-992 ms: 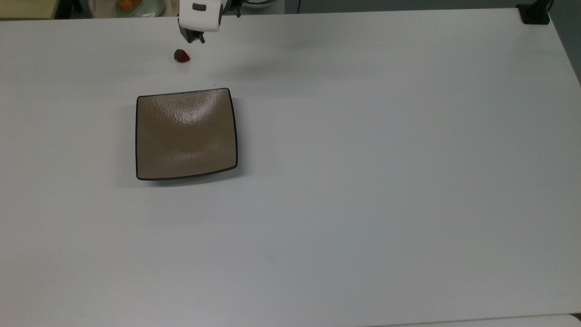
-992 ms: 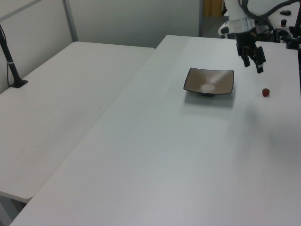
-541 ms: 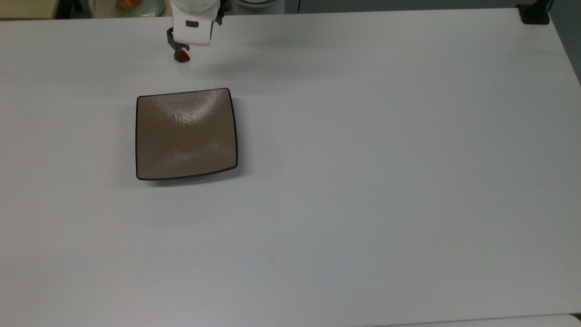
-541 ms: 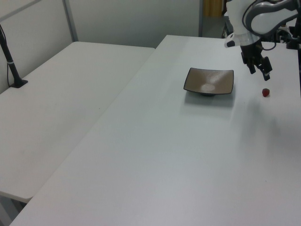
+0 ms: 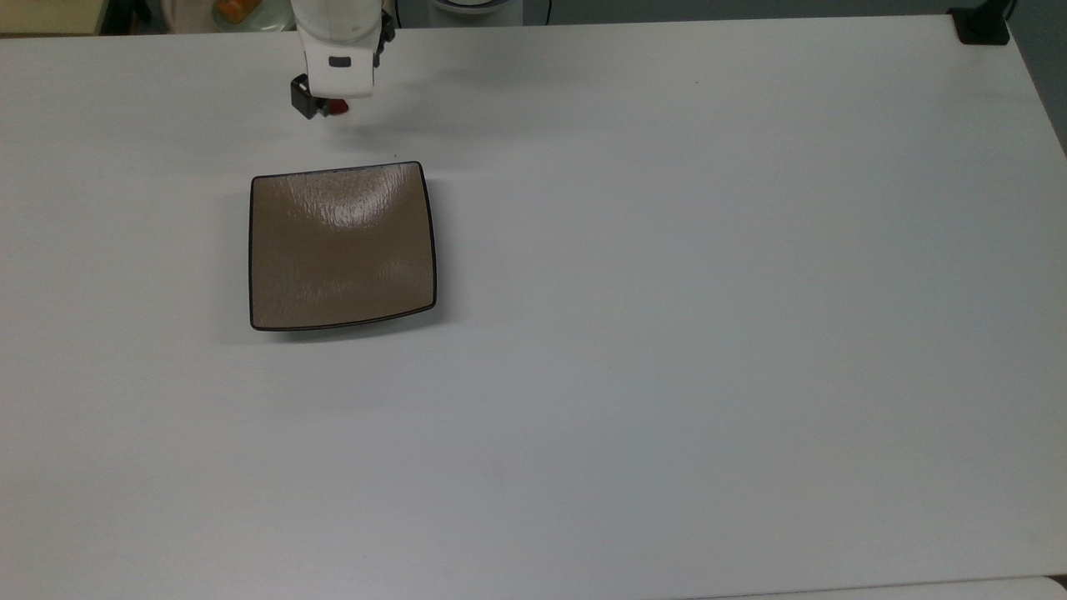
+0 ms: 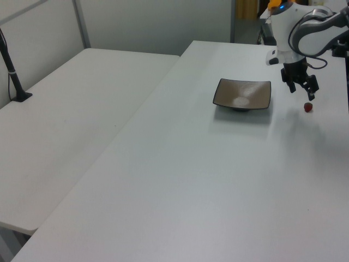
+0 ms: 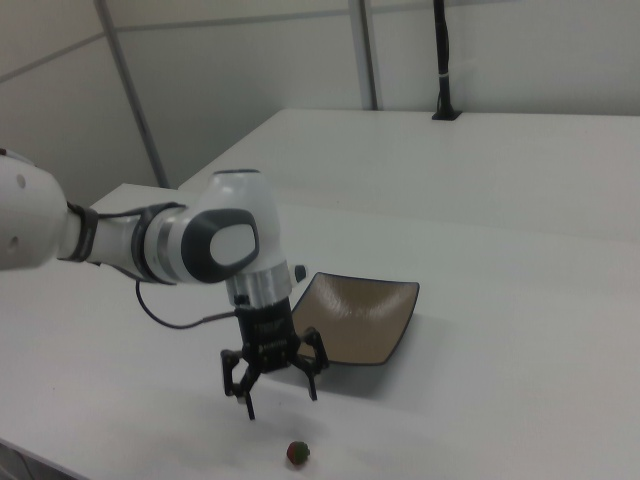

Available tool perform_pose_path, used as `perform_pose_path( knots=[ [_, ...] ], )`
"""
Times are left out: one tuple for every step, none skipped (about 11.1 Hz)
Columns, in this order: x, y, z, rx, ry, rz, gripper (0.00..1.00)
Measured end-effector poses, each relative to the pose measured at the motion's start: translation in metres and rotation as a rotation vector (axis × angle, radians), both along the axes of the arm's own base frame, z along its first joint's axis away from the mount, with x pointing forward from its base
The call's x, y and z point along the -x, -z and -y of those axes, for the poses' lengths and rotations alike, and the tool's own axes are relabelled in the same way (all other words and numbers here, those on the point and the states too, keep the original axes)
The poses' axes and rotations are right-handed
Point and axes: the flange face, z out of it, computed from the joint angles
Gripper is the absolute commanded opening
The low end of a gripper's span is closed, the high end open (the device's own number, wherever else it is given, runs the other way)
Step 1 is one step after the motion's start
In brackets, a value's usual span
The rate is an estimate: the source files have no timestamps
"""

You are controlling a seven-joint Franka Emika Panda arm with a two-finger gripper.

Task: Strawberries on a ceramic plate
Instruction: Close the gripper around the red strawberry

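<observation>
White bench, pincer spread open above strawberry; off-centre descent risks nudging it rolling away from ceramic plate.

White tables stand before pale panelled walls (evenly lit).

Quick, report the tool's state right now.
Tool: open, holding nothing, fingers spread above the small red strawberry with the green cap, which lies on the white table.
</observation>
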Motion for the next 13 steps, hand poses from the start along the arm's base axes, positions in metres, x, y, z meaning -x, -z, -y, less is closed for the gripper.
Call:
perform_pose_path(
  knots=[
    [0.004, 0.009, 0.006, 0.010, -0.016, 0.006, 1.00],
    [0.009, 0.018, 0.009, 0.015, -0.028, 0.012, 0.99],
    [0.013, 0.026, 0.011, 0.019, -0.039, 0.020, 0.99],
    [0.016, 0.033, 0.013, 0.017, -0.044, 0.031, 0.97],
    [0.019, 0.038, 0.013, 0.013, -0.046, 0.037, 0.94],
    [0.021, 0.041, 0.013, 0.013, -0.051, 0.036, 0.88],
    [0.023, 0.043, 0.013, 0.018, -0.058, 0.033, 0.85],
    [0.024, 0.044, 0.014, 0.020, -0.059, 0.032, 0.83],
    [0.025, 0.046, 0.016, 0.021, -0.058, 0.034, 0.82],
    [0.026, 0.047, 0.017, 0.020, -0.057, 0.037, 0.82],
    [0.026, 0.048, 0.019, 0.024, -0.060, 0.036, 0.74],
    [0.027, 0.048, 0.020, 0.028, -0.063, 0.034, 0.66],
    [0.027, 0.048, 0.021, 0.030, -0.063, 0.033, 0.54]
  ],
)
